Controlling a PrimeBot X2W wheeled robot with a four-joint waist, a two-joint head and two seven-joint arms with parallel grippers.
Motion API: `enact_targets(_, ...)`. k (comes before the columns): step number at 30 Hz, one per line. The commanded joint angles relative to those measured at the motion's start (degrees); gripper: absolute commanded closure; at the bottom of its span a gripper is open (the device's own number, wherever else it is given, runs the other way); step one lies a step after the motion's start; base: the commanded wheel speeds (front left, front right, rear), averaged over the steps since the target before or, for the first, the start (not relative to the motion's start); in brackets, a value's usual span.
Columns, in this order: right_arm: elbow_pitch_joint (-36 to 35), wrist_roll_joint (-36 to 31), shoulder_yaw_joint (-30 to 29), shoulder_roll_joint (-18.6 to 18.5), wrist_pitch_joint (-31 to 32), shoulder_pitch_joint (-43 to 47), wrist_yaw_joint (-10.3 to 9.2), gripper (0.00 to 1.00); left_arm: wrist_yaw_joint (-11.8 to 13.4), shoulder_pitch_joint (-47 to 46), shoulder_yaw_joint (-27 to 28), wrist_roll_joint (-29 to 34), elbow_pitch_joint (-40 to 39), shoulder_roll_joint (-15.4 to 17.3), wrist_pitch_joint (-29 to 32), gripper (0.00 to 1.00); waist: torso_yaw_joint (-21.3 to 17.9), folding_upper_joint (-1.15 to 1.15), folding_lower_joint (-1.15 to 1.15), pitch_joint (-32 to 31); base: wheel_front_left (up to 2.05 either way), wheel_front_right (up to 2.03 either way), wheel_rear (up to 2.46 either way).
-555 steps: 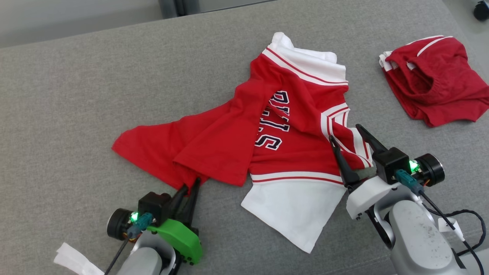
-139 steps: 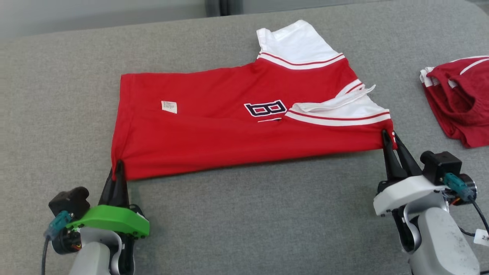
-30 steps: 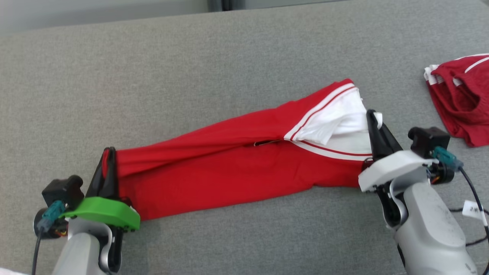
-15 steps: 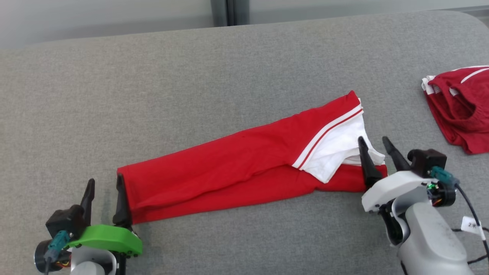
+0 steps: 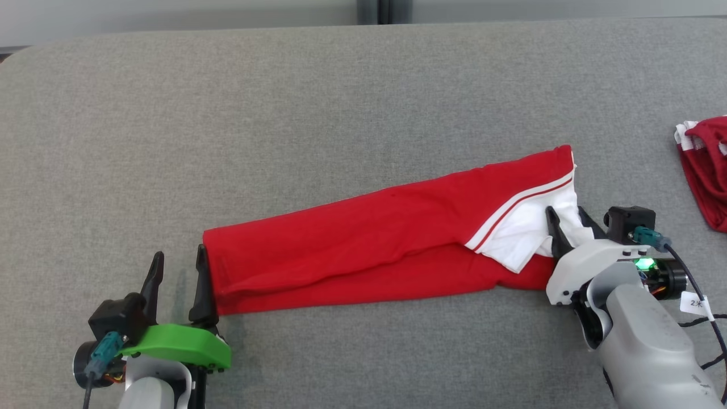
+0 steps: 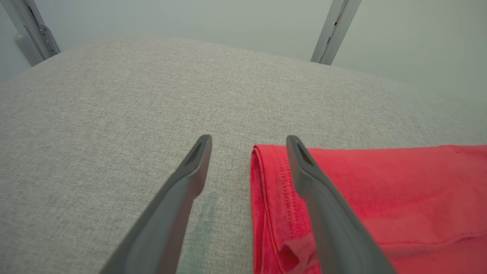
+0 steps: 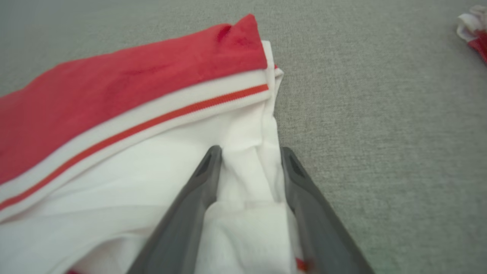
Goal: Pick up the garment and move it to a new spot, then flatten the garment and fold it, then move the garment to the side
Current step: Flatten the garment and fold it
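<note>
the red and white jersey garment (image 5: 369, 244) lay on the grey woven fabric surface (image 5: 284, 113) as a long narrow band, running from about 8 o'clock up to 2 o'clock in the head view, with its white sleeve cloth at the 2 o'clock end.

the green-shelled left gripper (image 5: 179, 253) sat at 8 o'clock with its jaws spread wide and holding nothing. one finger was over the hemmed end and the other over bare surface.

the white-shelled right gripper (image 5: 565, 211) at 4 o'clock had its jaws parted astride a bunch of white sleeve cloth (not visibly pinched).

a second, crumpled red garment (image 5: 704, 170) lay well apart at 3 o'clock.

the lengthwise fold looked laid down, so the folding step seemed part done. the next move probably called for closing on one end's layers together and carrying that end over to the other, keeping the edges aligned.
</note>
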Motion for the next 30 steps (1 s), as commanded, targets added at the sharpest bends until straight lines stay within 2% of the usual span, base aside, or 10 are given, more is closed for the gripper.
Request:
enact_targets(1,3.2,1.5,1.8,1.9,1.2,3.3,0.37,1.00,0.2,-0.7,-0.1,-0.2,-0.2,0.0,0.0,0.00,-0.4,0.00,0.00,-0.2,0.00,0.00,0.00)
enact_targets(6,1.5,2.8,-0.9,-1.0,-1.4,3.0,0.08,1.00,0.2,0.7,-0.3,-0.8,0.1,0.0,0.0,0.00,-2.5,0.00,0.00,-1.1,0.00,0.00,0.00)
enact_targets(9,-3.2,1.1,-5.7,-3.9,-1.9,2.5,-0.03,1.00,0.2,0.8,-1.0,-1.0,0.1,0.0,0.0,0.00,-3.9,0.00,0.00,-1.6,0.00,0.00,0.00)
enact_targets(13,-13.8,-4.2,-13.9,-2.8,-2.0,5.4,0.17,1.00,0.2,0.9,-1.8,-1.4,-0.1,0.0,0.0,0.00,-5.2,0.00,0.00,-2.4,0.00,0.00,0.00)
enact_targets(16,-21.0,-7.5,-16.4,-0.7,-2.1,7.8,0.17,1.00,0.2,0.7,-2.4,-1.8,0.1,0.0,0.0,0.00,-5.7,0.00,0.00,-2.7,0.00,0.00,0.00)
enact_targets(20,-28.1,-7.0,-11.7,1.2,-2.1,11.1,0.17,1.00,0.2,0.8,-2.8,-2.1,0.5,0.0,0.0,0.00,-5.9,0.00,0.00,-3.2,0.00,0.00,0.00)
enact_targets(25,-32.6,-0.2,1.2,1.7,-2.1,13.5,0.18,1.00,0.2,1.2,-3.5,-2.3,1.0,0.0,0.0,0.00,-4.8,0.00,0.00,-4.0,0.00,0.00,0.00)
enact_targets(30,-33.9,8.0,14.2,1.5,-2.1,12.5,0.17,1.00,0.2,1.2,-4.5,-2.4,1.2,0.0,0.0,0.00,-2.4,0.00,0.00,-4.4,0.00,0.00,0.00)
